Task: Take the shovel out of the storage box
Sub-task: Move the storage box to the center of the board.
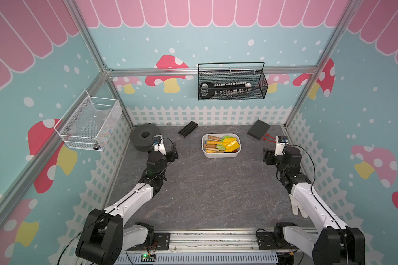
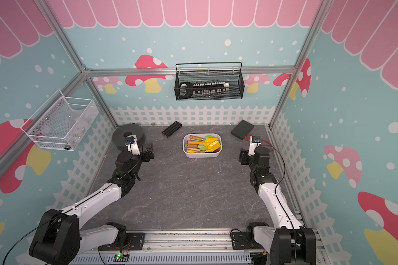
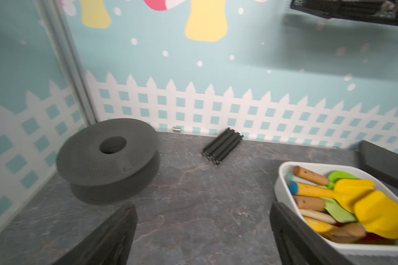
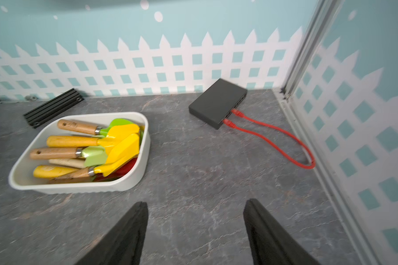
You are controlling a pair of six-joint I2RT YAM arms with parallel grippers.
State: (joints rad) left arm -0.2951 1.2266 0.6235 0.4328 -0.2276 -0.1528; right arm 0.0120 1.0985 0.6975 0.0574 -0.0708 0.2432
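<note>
Here the storage box (image 1: 220,155) sits on the grey tabletop (image 1: 211,190), a little right of centre in both top views and toward the back wall. It holds a heap of shovels with wooden and yellow handles and green, yellow and red blades. A yellow shovel (image 1: 233,145) lies on top, wholly inside the rim. The left fingers (image 3: 115,234) stand wide apart with only bare tabletop between them, gripping nothing. They hang at the left of the frame, near the black spool (image 1: 143,137) and apart from the box. The right fingers (image 4: 127,234) are parted too, somewhat less widely, and empty, at the right of the frame, well apart from the box. A black ribbed bar (image 1: 188,129) lies up and to the left of the box, and a flat black device (image 1: 258,129) with a red cable (image 4: 273,135) lies up and to its right
</note>
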